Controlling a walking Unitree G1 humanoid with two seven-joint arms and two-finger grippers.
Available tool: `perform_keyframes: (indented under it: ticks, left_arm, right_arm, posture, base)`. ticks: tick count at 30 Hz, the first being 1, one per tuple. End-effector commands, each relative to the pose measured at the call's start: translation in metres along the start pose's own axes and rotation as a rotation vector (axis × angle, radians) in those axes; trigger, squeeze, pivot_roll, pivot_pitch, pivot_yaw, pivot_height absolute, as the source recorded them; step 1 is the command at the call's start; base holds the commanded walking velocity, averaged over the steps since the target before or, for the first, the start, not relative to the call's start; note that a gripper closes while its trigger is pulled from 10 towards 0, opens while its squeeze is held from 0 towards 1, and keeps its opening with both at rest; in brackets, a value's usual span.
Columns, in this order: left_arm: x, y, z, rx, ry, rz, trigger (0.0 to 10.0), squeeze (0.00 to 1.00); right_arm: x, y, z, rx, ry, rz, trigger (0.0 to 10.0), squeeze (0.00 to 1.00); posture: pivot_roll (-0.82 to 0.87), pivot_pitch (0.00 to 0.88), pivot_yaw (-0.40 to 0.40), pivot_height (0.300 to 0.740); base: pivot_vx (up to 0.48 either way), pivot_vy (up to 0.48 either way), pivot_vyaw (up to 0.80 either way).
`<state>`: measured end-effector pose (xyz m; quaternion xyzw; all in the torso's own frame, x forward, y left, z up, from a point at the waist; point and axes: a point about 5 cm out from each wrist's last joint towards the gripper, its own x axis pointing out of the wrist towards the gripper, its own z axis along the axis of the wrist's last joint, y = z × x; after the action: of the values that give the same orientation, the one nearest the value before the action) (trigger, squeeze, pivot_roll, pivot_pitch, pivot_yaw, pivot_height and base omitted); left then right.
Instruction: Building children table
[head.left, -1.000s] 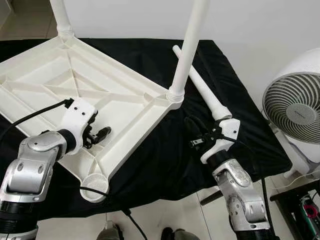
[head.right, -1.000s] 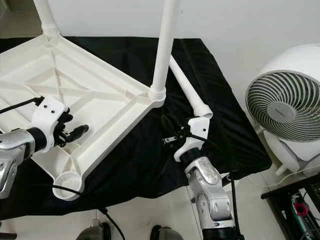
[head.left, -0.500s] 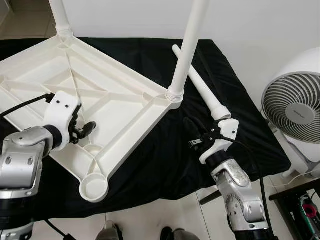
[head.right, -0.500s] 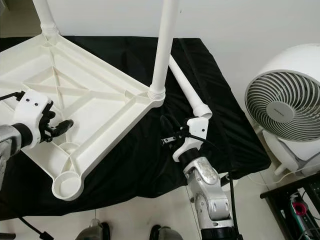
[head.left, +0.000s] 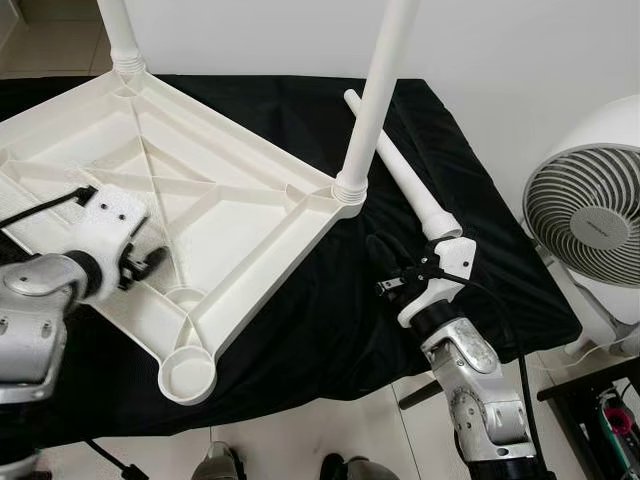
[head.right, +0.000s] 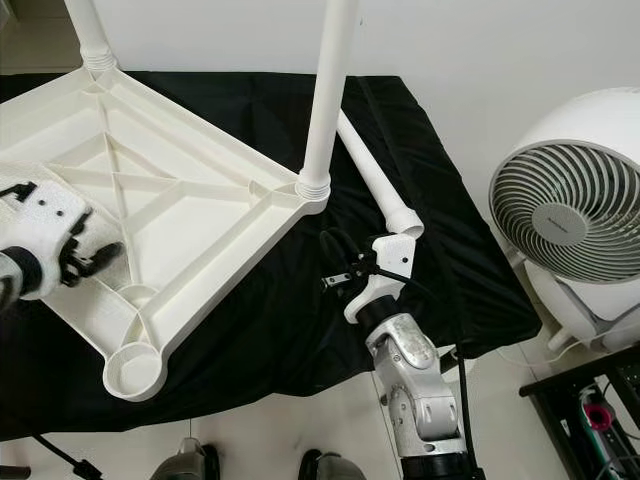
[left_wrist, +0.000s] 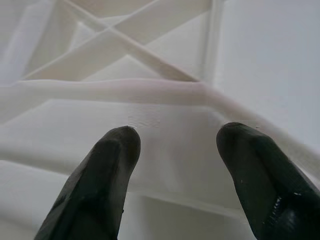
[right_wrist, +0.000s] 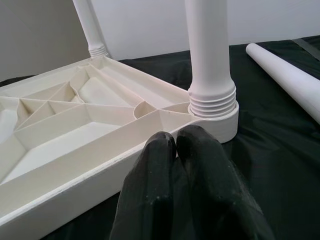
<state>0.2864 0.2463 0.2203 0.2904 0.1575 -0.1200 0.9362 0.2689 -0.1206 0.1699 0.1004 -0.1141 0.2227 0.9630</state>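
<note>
Table (head.left: 470, 180): covered in a black cloth, carrying the parts; white wall behind it
Tabletop (head.left: 200, 190): white plastic children's table top lying upside down on the black cloth, ribbed underside facing up, one empty round socket at the near corner (head.left: 187, 373)
Fan (head.left: 590, 215): white round fan on the floor to the right of the table
Fitted legs: one white leg (head.left: 375, 90) standing upright in the right corner socket, another (head.left: 120, 35) upright in the far corner
Loose leg (head.left: 400, 170): white tube lying on the cloth just right of the tabletop, running from the far edge toward the right arm
Left gripper (left_wrist: 177, 150): over the left part of the ribbed underside, fingers (left_wrist: 107, 165) spread apart, gripping nothing
Right gripper (right_wrist: 175, 145): low over the cloth near the standing right leg, beside the loose leg's near end, fingers pressed together, empty
</note>
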Motion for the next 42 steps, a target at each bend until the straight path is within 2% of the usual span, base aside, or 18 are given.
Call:
perform_keyframes:
  ticks: [1, 9, 11, 12, 17, 20, 22, 23, 26, 33, 35, 42]
  left_arm:
    - [0.001, 0.004, -0.003, 0.029, 0.016, 0.092, 10.0, 0.0]
    - [0.006, -0.008, -0.005, 0.137, 0.031, 0.045, 10.0, 0.0]
    - [0.009, -0.018, -0.004, 0.178, 0.019, -0.005, 10.0, 0.0]
    - [0.009, -0.018, -0.004, 0.178, 0.019, -0.005, 10.0, 0.0]
    - [0.015, -0.04, 0.002, 0.284, -0.033, -0.135, 10.0, 0.0]
    - [0.015, -0.04, 0.002, 0.284, -0.033, -0.135, 10.0, 0.0]
    - [0.016, -0.05, 0.005, 0.334, -0.061, -0.215, 10.0, 0.0]
    - [0.016, -0.05, 0.005, 0.334, -0.061, -0.215, 10.0, 0.0]
    - [0.016, -0.061, 0.008, 0.411, -0.092, -0.312, 10.0, 0.0]
    - [0.017, -0.063, 0.008, 0.442, -0.096, -0.335, 10.0, 0.0]
    - [0.018, -0.062, 0.005, 0.452, -0.088, -0.339, 10.0, 0.0]
    - [0.018, -0.062, 0.006, 0.465, -0.096, -0.346, 10.0, 0.0]
  right_arm:
    - [-0.002, -0.002, -0.004, -0.003, 0.012, -0.008, 10.0, 0.0]
    - [-0.002, -0.002, -0.003, -0.001, 0.01, -0.007, 10.0, 0.0]
    - [0.0, -0.001, -0.002, 0.011, 0.008, -0.012, 10.0, 0.0]
    - [0.0, -0.001, -0.002, 0.011, 0.008, -0.012, 10.0, 0.0]
    - [0.012, -0.004, -0.002, 0.009, 0.025, -0.071, 10.0, 0.0]
    - [0.012, -0.004, -0.002, 0.009, 0.025, -0.071, 10.0, 0.0]
    - [0.022, -0.008, -0.007, -0.024, 0.052, -0.138, 10.0, 0.0]
    - [0.022, -0.008, -0.007, -0.024, 0.052, -0.138, 10.0, 0.0]
    - [0.04, -0.015, -0.02, -0.048, 0.136, -0.261, 10.0, 0.0]
    - [0.052, -0.018, -0.028, -0.036, 0.161, -0.288, 10.0, 0.0]
    - [0.064, -0.021, -0.03, -0.021, 0.166, -0.301, 10.0, 0.0]
    - [0.085, -0.025, -0.03, 0.017, 0.169, -0.356, 10.0, 0.0]
  posture:
    - [0.15, 0.169, -0.083, 0.74]
    - [0.14, 0.165, -0.083, 0.74]
    - [0.14, 0.165, -0.084, 0.74]
    - [0.14, 0.165, -0.084, 0.74]
    - [0.14, 0.171, -0.084, 0.74]
    - [0.14, 0.171, -0.084, 0.74]
    - [0.14, 0.18, -0.085, 0.74]
    - [0.14, 0.18, -0.085, 0.74]
    - [0.14, 0.197, -0.079, 0.74]
    - [0.14, 0.207, -0.074, 0.74]
    - [0.14, 0.209, -0.07, 0.74]
    - [0.15, 0.216, -0.072, 0.74]
  base:
    - [0.0, 0.0, 0.0]
    - [0.0, 0.0, 0.0]
    - [0.0, 0.0, 0.0]
    - [0.0, 0.0, 0.0]
    - [0.0, 0.0, 0.0]
    - [0.0, 0.0, 0.0]
    - [0.0, 0.0, 0.0]
    - [0.0, 0.0, 0.0]
    - [0.0, 0.0, 0.0]
    - [0.0, 0.0, 0.0]
    - [0.0, 0.0, 0.0]
    - [0.0, 0.0, 0.0]
